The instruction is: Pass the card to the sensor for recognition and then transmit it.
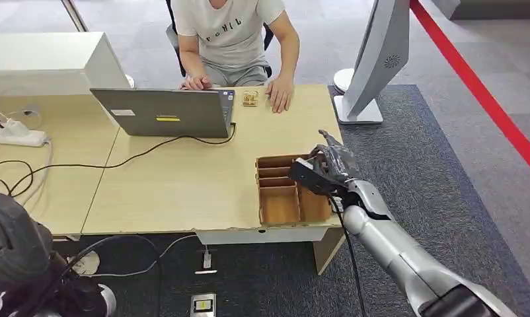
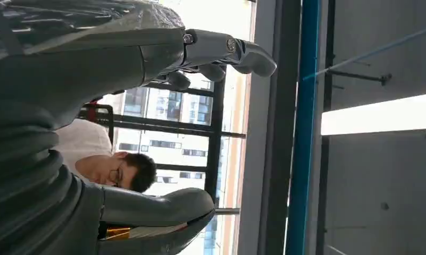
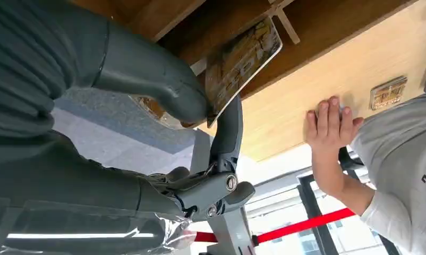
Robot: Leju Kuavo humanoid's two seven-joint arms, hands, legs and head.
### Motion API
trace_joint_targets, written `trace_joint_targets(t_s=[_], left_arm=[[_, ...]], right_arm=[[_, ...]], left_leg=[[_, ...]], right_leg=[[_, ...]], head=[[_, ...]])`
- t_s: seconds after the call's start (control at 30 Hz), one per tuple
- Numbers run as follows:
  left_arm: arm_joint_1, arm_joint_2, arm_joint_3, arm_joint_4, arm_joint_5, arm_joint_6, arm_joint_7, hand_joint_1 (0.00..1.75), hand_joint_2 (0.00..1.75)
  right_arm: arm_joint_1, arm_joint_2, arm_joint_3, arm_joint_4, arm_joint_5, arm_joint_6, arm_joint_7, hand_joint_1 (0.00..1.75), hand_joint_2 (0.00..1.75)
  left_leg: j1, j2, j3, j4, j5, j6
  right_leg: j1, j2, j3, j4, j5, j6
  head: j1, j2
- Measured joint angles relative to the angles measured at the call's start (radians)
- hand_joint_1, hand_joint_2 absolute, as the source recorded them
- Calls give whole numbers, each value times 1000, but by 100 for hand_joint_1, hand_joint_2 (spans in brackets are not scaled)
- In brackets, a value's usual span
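Card pinched over tray.
My right hand (image 1: 328,168) clamps the card (image 3: 243,58) above the wooden tray (image 1: 279,206), lower right; the wrist view shows thumb and finger pinching it. My left hand (image 2: 147,212) holds nothing, fingers apart.

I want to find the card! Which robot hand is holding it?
The right hand pinches the card over the wooden compartment box. The left hand, raised toward the windows, shows no card.

A light wooden table (image 1: 183,185) is set on a dark grey carpet (image 1: 414,172), beside a paler grey floor (image 1: 500,39) crossed by a red stripe (image 1: 477,86). Tall dark-framed windows (image 2: 168,114), brightly lit by daylight, are seen behind the table.
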Motion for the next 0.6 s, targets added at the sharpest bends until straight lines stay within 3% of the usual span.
trace_joint_targets(t_s=[0.23, 0.47, 0.6], left_arm=[[-14, 0, -5, 0, 9, 0, 0, 0, 175], [-29, 0, -11, 0, 22, 0, 0, 0, 175], [-34, 0, -18, 1, 26, 0, 0, 0, 175]], right_arm=[[-3, 4, 0, 0, 19, -9, 3, 175, 175], [-34, 5, -11, -12, 47, -92, 2, 175, 175], [-55, 3, -21, -40, 54, -98, 3, 175, 175]], left_leg=[[0, 0, 0, 0, 0, 0], [0, 0, 0, 0, 0, 0], [0, 0, 0, 0, 0, 0]], right_leg=[[0, 0, 0, 0, 0, 0], [0, 0, 0, 0, 0, 0], [0, 0, 0, 0, 0, 0]], head=[[0, 0], [0, 0], [0, 0]])
